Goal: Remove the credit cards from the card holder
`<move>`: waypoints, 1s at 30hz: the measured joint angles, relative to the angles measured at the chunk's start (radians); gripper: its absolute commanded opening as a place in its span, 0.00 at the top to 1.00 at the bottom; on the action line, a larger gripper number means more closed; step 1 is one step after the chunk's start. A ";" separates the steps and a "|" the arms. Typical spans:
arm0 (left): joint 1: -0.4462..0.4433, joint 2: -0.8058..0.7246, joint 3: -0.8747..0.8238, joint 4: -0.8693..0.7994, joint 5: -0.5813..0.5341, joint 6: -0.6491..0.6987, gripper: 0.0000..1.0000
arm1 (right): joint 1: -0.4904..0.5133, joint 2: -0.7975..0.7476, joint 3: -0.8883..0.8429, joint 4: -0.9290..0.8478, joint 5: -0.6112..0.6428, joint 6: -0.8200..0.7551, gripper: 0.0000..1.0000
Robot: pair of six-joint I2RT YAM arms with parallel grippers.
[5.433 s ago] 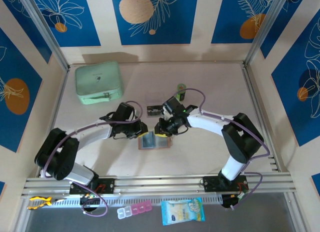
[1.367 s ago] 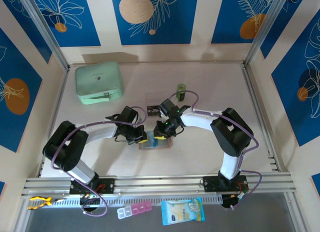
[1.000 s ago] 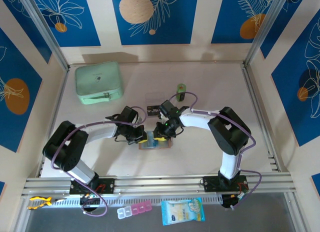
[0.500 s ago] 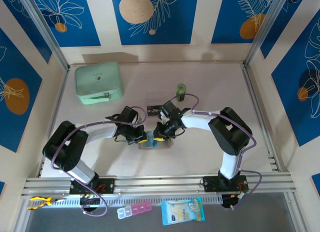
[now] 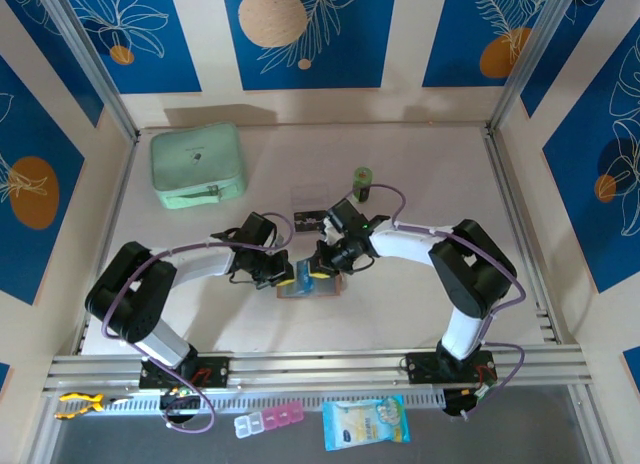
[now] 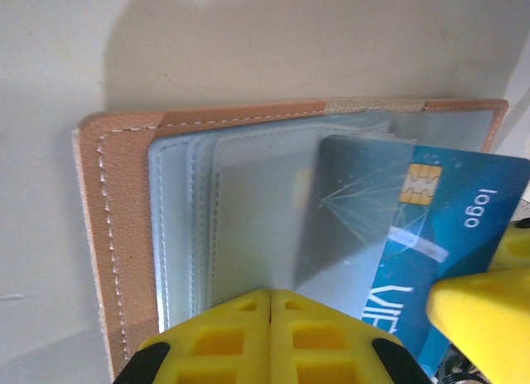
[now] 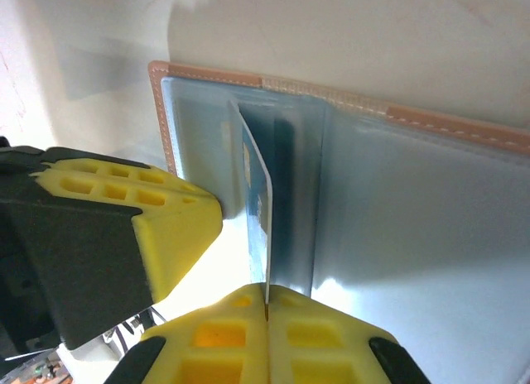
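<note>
1. My right pincer (image 7: 267, 300) is clenched on the edge of a blue card (image 6: 451, 235) that stands partway out of a clear pocket in the tan wallet (image 6: 124, 235).
2. My left pincer (image 6: 270, 300), closed with nothing visible between its tips, presses the wallet's nine-o'clock side.
3. The wallet lies open at the centre of the tabletop (image 5: 400, 314).
4. In my judgement, this card is being slid free. The next move calls for a straight pull along the pocket while the wallet is pinned.

White-and-black arms (image 5: 405, 242), purple cables (image 5: 190, 247), yellow honeycombed fingers (image 6: 217, 341).
</note>
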 measured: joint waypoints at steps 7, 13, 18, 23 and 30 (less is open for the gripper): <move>0.000 -0.002 0.000 0.000 0.000 0.000 1.00 | -0.007 -0.028 0.001 -0.073 0.041 -0.032 0.95; 0.000 -0.007 -0.002 -0.002 -0.005 0.000 1.00 | -0.001 -0.039 0.030 -0.155 0.082 -0.064 0.95; 0.000 -0.009 -0.002 -0.002 -0.008 0.000 1.00 | 0.011 -0.039 0.061 -0.200 0.115 -0.082 0.95; 0.000 -0.009 -0.003 0.000 -0.007 0.000 1.00 | 0.026 -0.026 0.080 -0.223 0.134 -0.086 0.93; 0.000 -0.012 -0.008 0.000 -0.007 0.000 1.00 | 0.038 -0.019 0.085 -0.220 0.156 -0.069 0.90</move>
